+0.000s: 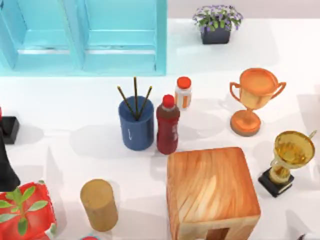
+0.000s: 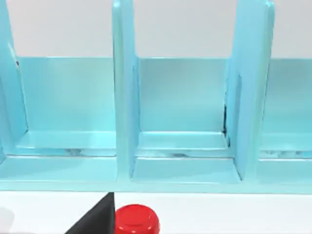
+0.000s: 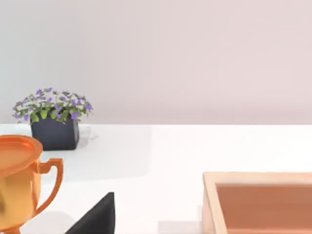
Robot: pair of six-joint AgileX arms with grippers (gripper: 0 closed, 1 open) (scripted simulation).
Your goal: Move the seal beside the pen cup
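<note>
The seal (image 1: pixel 8 129) stands at the far left edge of the table, its black base showing in the top view. Its glossy red knob (image 2: pixel 136 220) lies low in the left wrist view, facing the cyan shelf. My left gripper (image 2: pixel 155 229) hovers just in front of the seal, open, with one black finger (image 2: pixel 97 219) beside the knob. The left arm (image 1: pixel 5 170) is the dark shape at the left edge. The dark blue pen cup (image 1: pixel 136 127) with three pencils stands mid-table, well to the right of the seal. My right gripper (image 3: pixel 155 229) is parked at the right front, open.
A dark red bottle (image 1: pixel 167 127) touches the cup's right side, with a white bottle (image 1: pixel 183 93) behind it. A tan cylinder (image 1: pixel 99 204), wooden block (image 1: pixel 212 192), red plant pot (image 1: pixel 22 215), two trophies (image 1: pixel 255 100) (image 1: pixel 287 160), cyan shelf (image 1: pixel 82 37) and flower pot (image 1: pixel 217 25) surround them.
</note>
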